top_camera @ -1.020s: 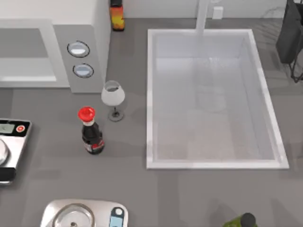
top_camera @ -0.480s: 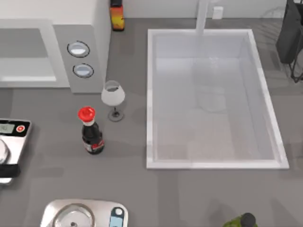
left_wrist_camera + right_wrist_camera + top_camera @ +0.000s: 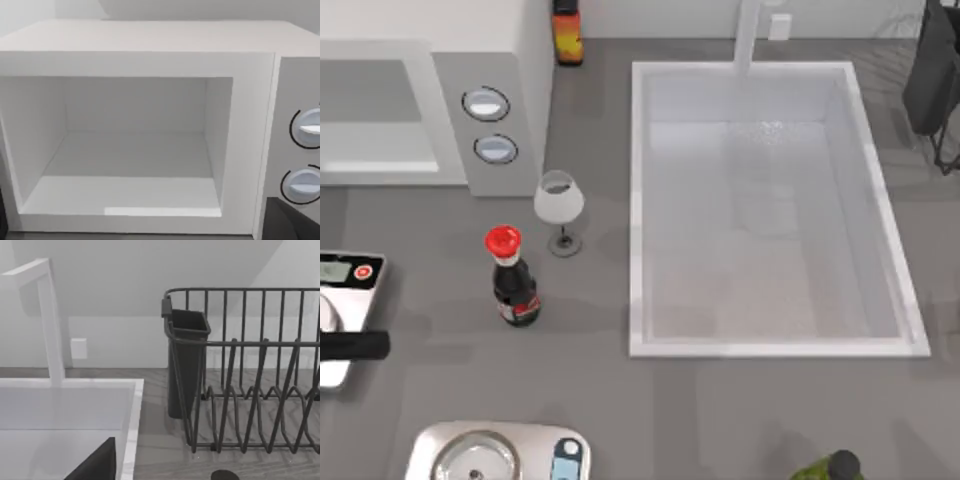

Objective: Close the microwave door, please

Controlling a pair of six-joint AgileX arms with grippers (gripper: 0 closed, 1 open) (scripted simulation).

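Observation:
The white microwave point(image 3: 430, 40) stands at the back left of the table. Its cavity point(image 3: 130, 150) is open and empty, seen head-on in the left wrist view. The microwave door is out of view, off the left side. Right of the cavity is the grey control strip point(image 3: 490, 125) with two round dials point(image 3: 305, 130). My left gripper point(image 3: 355, 345) reaches in as a dark bar from the table's left edge, over the silver scale and well in front of the microwave. A dark part of my right gripper point(image 3: 95, 465) shows low in the right wrist view; that arm is parked.
A wine glass point(image 3: 559, 205) and a red-capped dark bottle point(image 3: 512, 280) stand in front of the control strip. A silver scale with a red button point(image 3: 350, 275) lies at the left edge, another scale point(image 3: 500, 450) at the front. The sink point(image 3: 770, 345) fills the right, with a dish rack point(image 3: 240, 370) to its right at the back.
The dark bar of my left gripper has moved rightward and slightly toward the back, farther over the silver scale. Nothing else has shifted.

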